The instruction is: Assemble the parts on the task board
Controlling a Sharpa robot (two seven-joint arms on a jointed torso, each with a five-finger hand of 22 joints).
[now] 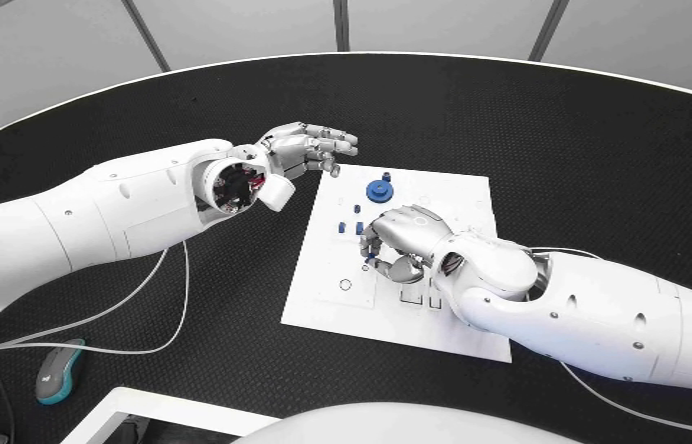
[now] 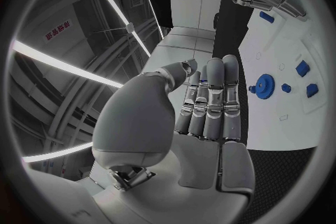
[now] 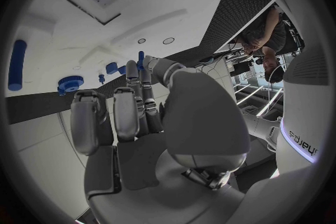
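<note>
The right hand (image 1: 405, 232) hangs low over the middle of the white board (image 1: 447, 199). Its fingers (image 3: 133, 81) curl down toward the board. In the right wrist view a small blue peg (image 3: 140, 59) stands up at the fingertips. I cannot tell if the fingers pinch it or just sit beside it.

The left hand (image 1: 306, 150) floats over the black table (image 1: 173, 114), just off the board's far corner. Its fingers (image 2: 213, 98) are straight and close side by side, and they hold nothing.

The blue gear (image 1: 379, 190) sits on the board near that corner, with toothy edges and a knob on top. Small blue pegs (image 1: 351, 228) stand close by, between the gear and the right hand.

What could go wrong? The pegs are tiny, smooth and hard. Shiny metal fingers could let one slip or tip over. The holes are also small, so a peg could miss its hole. A bump could push the thin flat board across the rough table.
</note>
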